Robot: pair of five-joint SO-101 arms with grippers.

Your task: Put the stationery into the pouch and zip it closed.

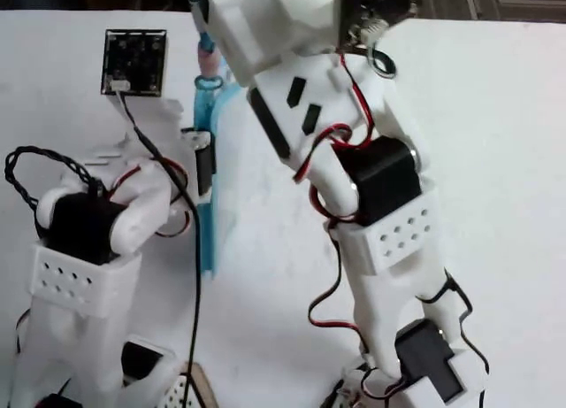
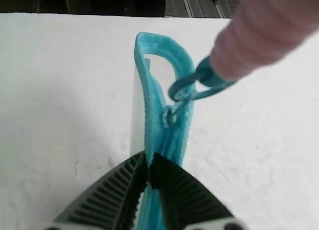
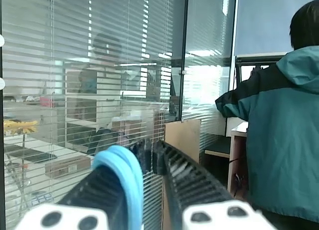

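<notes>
Left arm (image 1: 84, 249): folded low over the table, left gripper (image 2: 148, 159) clamped on pouch (image 2: 159, 105) edge. Right arm (image 1: 385, 231): reared high, right gripper (image 3: 153, 151) held level, jaws together

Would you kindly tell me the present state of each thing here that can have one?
pouch: standing on its edge, clamped around the middle.
zip: partly closed; shut between the left pincer and the slider, gaping open past it at the far end.
left pincer: shut on the pouch.
right pincer: shut on a blue loop.
blue loop: held in the right pincer.
</notes>
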